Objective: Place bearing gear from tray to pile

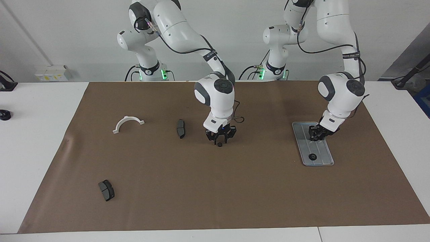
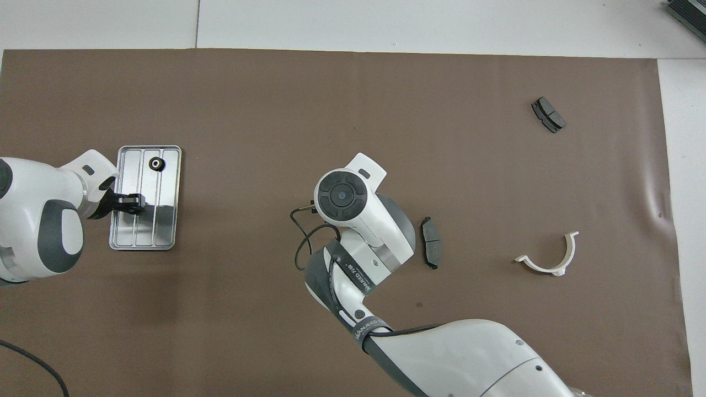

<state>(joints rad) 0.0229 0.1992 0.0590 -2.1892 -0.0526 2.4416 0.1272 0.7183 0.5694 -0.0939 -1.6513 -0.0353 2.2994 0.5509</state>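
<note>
Brown paper matting point(image 1: 235, 195) covers the worktop. The left gripper point(image 1: 316, 135) is down in the tray point(image 1: 327, 158), which lies toward the left arm's end. I cannot tell whether it has clamped on anything, since its black tips hide any bearing gear there. The right gripper point(image 1: 220, 140) hangs with jaws apart just above a small gear point(image 1: 219, 144) mid-mat, beside the pile: white bracket point(image 1: 128, 123), one brake pad point(image 1: 180, 128), and another point(image 1: 106, 190) toward the mat's corner. A second gear point(image 1: 312, 156) sits at the tray's end farthest from the robots. Judging the step as a pick, the left arm should close squarely across the gear's rim, lift straight up clear of the ridges and raised edge, then carry it low toward the pile.
</note>
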